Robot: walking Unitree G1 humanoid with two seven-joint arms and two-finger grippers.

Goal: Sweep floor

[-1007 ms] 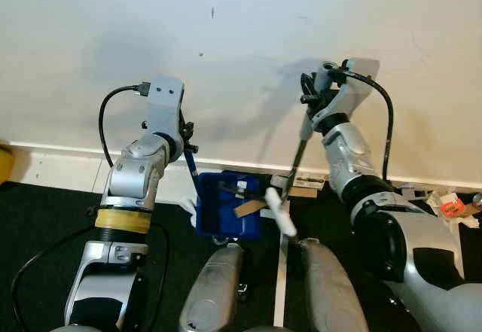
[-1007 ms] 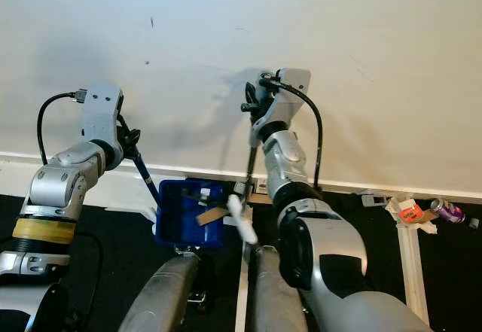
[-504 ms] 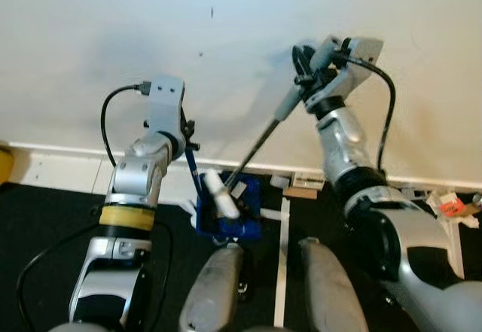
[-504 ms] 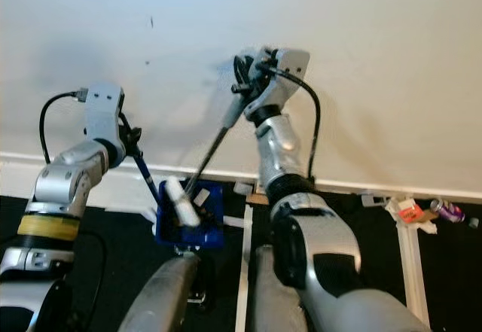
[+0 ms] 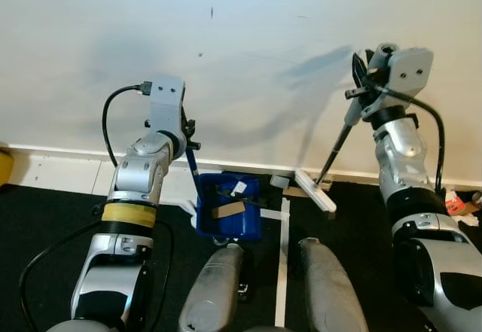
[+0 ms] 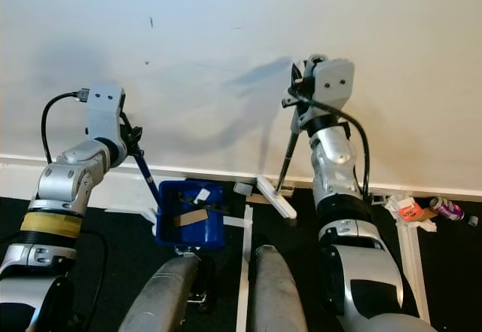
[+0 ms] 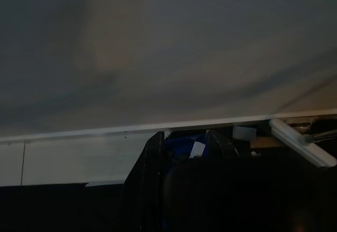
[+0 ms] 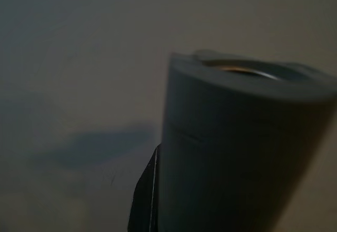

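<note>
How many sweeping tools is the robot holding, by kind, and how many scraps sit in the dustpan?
Brooms: 1, broom, in the right gripper
Dustpans: 1, blue dustpan, in the left gripper
Scraps in the dustpan: 3, white scrap, brown scrap and black scrap
Total: 5

A plain off-white wall [image 5: 226, 53] is filling the upper two thirds of the head views, carrying a few small dark marks in the upper centre and soft grey shadows across the middle. A white baseboard [image 5: 53, 168] is running along its foot from the left edge. Below it a black floor [image 5: 45, 226] is stretching across the bottom of the frame, with a white line [image 5: 282, 272] running down the lower centre.
</note>
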